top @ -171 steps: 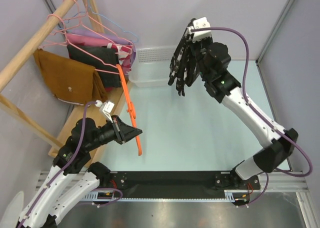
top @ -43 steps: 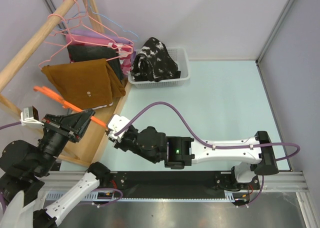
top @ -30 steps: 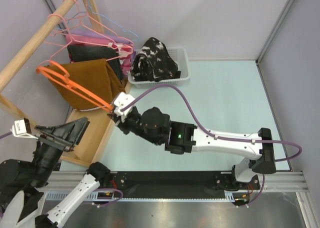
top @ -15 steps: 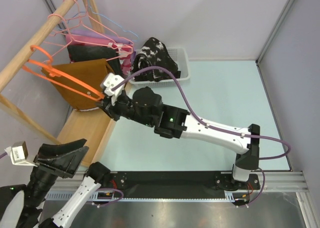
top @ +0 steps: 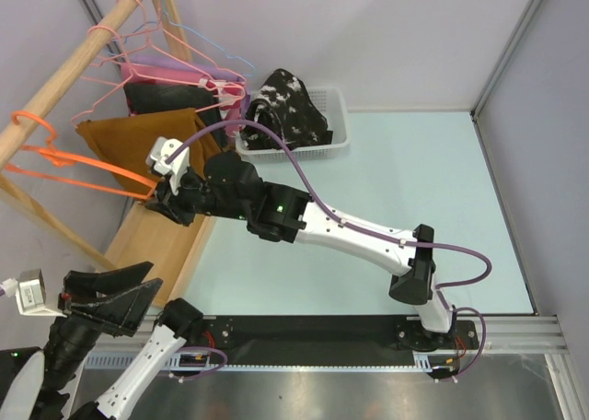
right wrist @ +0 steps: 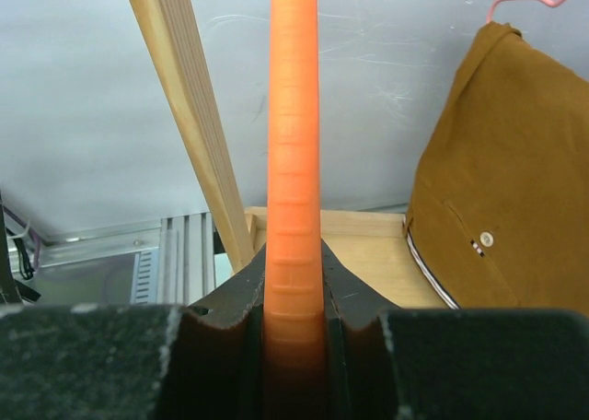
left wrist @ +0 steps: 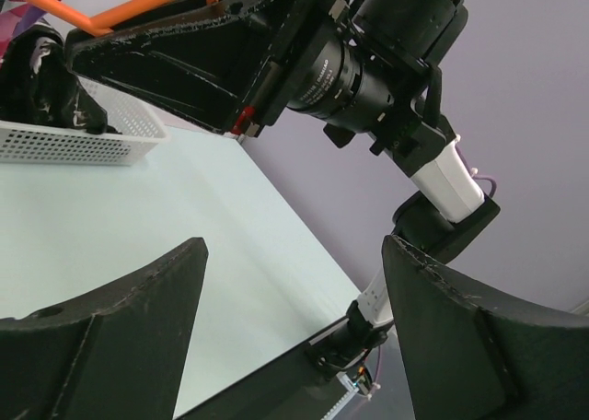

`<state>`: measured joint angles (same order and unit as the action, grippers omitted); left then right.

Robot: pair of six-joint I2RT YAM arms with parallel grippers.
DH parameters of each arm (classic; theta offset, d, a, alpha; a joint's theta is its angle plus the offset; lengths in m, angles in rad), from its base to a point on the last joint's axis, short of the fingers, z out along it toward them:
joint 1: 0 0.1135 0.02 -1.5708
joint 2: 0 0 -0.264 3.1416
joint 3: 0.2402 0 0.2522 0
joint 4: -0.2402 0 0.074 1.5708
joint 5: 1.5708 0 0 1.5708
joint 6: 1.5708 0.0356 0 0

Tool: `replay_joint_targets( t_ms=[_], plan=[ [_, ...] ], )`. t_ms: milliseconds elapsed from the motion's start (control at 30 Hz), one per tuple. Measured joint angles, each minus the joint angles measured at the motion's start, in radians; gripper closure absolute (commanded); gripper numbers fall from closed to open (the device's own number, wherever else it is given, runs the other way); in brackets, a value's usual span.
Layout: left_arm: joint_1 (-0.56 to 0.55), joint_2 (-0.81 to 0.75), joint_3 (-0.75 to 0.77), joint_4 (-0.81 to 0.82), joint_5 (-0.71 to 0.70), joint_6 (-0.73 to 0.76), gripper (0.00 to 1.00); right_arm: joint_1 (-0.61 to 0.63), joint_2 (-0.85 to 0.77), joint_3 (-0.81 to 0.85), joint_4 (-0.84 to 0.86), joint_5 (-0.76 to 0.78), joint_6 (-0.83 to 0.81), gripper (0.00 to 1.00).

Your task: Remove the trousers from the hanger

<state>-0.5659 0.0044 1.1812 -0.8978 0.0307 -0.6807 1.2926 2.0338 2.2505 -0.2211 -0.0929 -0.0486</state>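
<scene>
My right gripper (top: 156, 197) (right wrist: 294, 254) is shut on the bar of an empty orange hanger (top: 26, 118) (right wrist: 293, 134). It holds the hanger out to the left, with the hook up beside the wooden rail (top: 64, 88). The rust-brown trousers (top: 120, 136) (right wrist: 497, 180) hang on a pink hanger just behind the gripper, partly hidden by the arm. The black trousers with white print (top: 283, 107) (left wrist: 37, 70) lie heaped in the white basket (top: 336, 139). My left gripper (top: 152, 278) (left wrist: 293, 254) is open and empty, at the near left.
More pink and blue hangers carry pink and dark garments (top: 175, 87) further along the rail. The rack's wooden base board (top: 152, 240) and slanted leg (right wrist: 184, 116) lie under my right gripper. My right arm (top: 350, 236) stretches across the table from its base.
My right gripper has carried the orange hanger to the left toward the rail. My left gripper has drawn back to the near left corner and has opened.
</scene>
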Motion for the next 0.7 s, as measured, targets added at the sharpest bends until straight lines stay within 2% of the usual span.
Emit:
replay_joint_targets(
  t_ms=[433,700],
  plan=[
    [0.000,0.000,0.013,-0.009,0.000,0.030,0.19,-0.007,0.086,0.143,-0.060,-0.093,0.020,1.00],
    [0.000,0.000,0.039,-0.002,0.003,0.036,0.19,-0.008,0.101,0.153,-0.061,-0.117,0.031,1.00]
  ],
)
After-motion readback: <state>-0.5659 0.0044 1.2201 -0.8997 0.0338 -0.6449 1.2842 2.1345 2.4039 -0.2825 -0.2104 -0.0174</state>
